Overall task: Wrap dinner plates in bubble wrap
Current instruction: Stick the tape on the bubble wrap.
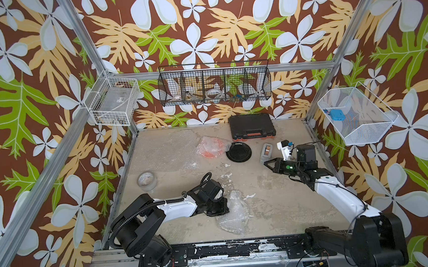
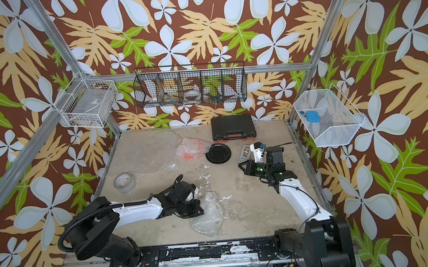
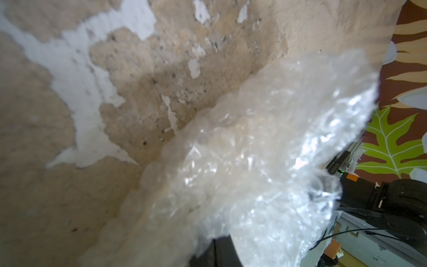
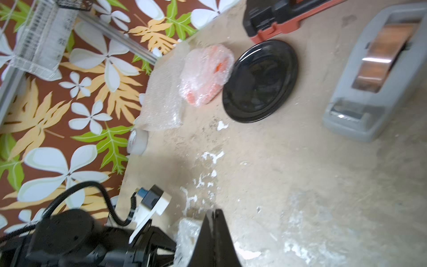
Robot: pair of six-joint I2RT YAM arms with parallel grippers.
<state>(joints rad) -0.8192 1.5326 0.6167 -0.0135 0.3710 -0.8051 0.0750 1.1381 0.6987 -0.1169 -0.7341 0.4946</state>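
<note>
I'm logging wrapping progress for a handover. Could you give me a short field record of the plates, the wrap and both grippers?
orange plate: wrapped, far middle
black plate: bare, right beside the orange plate
wrap bundle: crumpled, near middle; contents not discernible
wrap sheet: spread flat, far left
left gripper: shut, at the wrap bundle's edge; grip not confirmed
right gripper: shut, apparently on a strip of clear tape, close to the tape dispenser

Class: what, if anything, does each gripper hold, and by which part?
The left gripper appears to pinch the bubble wrap bundle by its edge nearest that arm; the right gripper appears to pinch a strip of clear tape by its end.
</note>
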